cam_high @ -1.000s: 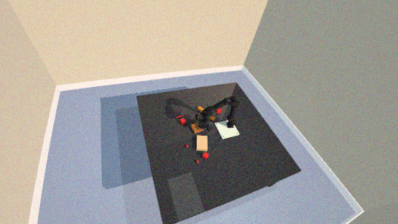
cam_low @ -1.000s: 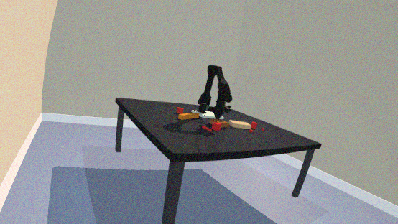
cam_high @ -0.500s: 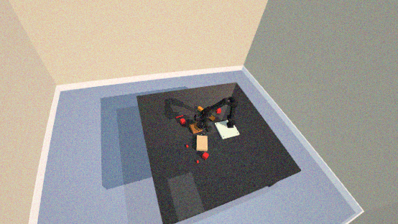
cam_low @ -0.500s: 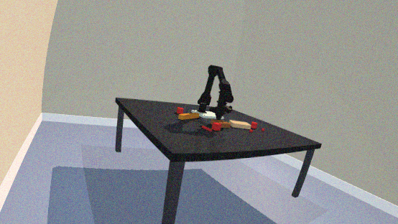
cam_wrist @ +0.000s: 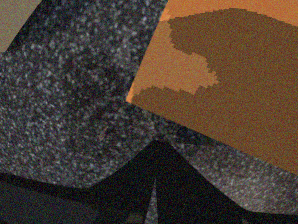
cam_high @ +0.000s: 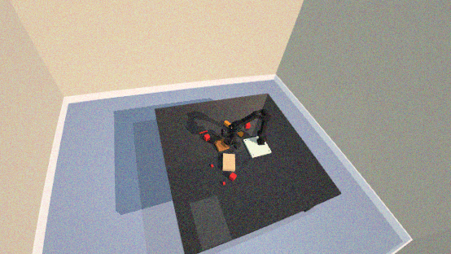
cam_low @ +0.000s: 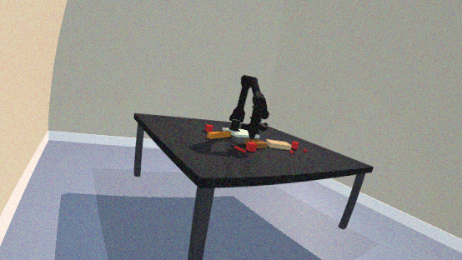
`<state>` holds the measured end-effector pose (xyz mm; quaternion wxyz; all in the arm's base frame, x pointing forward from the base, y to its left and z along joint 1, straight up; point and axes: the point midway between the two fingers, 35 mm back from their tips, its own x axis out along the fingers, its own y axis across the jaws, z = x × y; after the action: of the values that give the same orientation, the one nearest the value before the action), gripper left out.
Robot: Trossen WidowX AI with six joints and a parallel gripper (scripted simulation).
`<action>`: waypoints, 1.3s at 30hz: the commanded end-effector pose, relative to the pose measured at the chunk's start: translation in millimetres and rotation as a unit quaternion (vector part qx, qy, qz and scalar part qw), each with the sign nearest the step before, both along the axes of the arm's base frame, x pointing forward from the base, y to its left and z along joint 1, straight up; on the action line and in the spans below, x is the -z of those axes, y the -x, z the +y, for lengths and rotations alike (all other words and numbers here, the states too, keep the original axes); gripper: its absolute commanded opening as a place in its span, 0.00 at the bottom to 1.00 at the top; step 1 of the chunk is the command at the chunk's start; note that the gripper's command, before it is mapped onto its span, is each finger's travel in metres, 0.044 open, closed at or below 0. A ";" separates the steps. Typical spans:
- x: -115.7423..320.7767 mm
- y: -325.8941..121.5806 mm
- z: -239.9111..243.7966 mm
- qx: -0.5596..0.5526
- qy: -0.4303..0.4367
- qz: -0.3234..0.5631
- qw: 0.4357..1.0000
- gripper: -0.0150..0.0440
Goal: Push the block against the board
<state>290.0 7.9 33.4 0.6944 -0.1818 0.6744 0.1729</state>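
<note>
The square block is orange-brown, thick and flat-topped, with straight sides and a sharp corner. Shadow darkens much of its top in the wrist view, leaving a brighter orange patch near one side. It lies flat on the black table.

In the top view, the block lies inward from the table's left edge, nearer the upper-left corner than the lower-right one. The pale tan board lies just beside it, towards the table's bottom edge. The block is turned at an angle to the board, and their facing sides are not flush; whether a corner touches is too small to tell. A white base plate, nearer the table's right edge, bears the arm's foot.

The gripper is closed, its tips together and with nothing between them. It points down beside the block, on the base plate's side in the top view. In the wrist view the block fills the upper right, its corner just above and slightly left of the tips; whether they touch it cannot be told.

A red cube lies between the block and the table's left edge in the top view. Another red cube lies past the board, towards the bottom edge.
</note>
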 end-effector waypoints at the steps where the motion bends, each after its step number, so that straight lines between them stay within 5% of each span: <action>1: 1.4 7.1 -3.5 -0.003 -0.002 0.001 1.000 0.25; 17: 5.0 29.7 -15.2 -0.003 -0.001 0.002 1.000 0.25; 22: -47.3 25.6 -13.4 -0.003 -0.001 0.001 1.000 0.25; 29: -50.4 25.7 -13.6 0.000 -0.001 0.001 1.000 0.25; 39: -53.3 9.1 -24.2 0.158 -0.006 0.000 0.987 0.25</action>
<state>275.4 -12.7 86.1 0.7099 -0.1139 0.6871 0.1046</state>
